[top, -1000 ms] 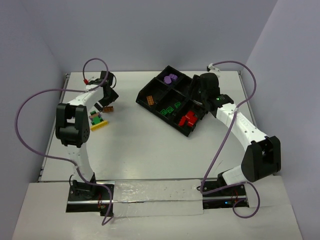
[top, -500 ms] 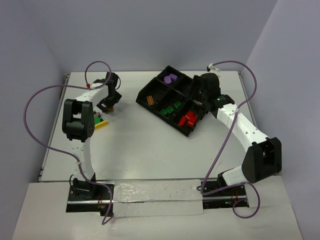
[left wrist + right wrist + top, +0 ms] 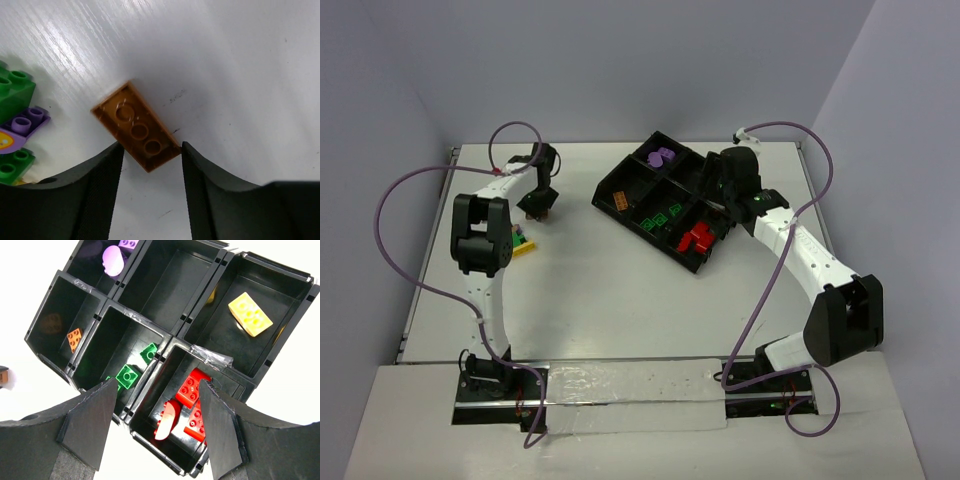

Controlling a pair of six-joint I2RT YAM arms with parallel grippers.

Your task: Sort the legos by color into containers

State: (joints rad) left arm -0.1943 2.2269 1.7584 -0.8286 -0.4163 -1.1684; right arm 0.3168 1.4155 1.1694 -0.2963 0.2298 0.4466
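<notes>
An orange-brown brick [image 3: 136, 126] lies flat on the white table. My left gripper [image 3: 151, 147] is open, and the brick's near end sits between its fingertips; in the top view the left gripper [image 3: 538, 204] hides that brick. A stack of green [image 3: 15, 90] and purple [image 3: 27, 120] bricks sits just left of it and shows in the top view [image 3: 520, 241]. The black divided tray [image 3: 630, 170] holds purple [image 3: 112, 260], orange [image 3: 75, 337], green [image 3: 127, 376], red [image 3: 192, 390] and yellow [image 3: 250, 314] bricks in separate compartments. My right gripper [image 3: 157, 385] is open and empty above the tray.
The left arm's elbow [image 3: 480, 235] stands close beside the brick stack. A purple cable [image 3: 395, 210] loops off the table's left side. One tray compartment [image 3: 175, 280] holds nothing. A scrap of clear film [image 3: 212, 357] sticks to a tray divider.
My left arm has swung its elbow to the right and up, and its gripper has moved down toward the table. The right arm and tray have not moved.
</notes>
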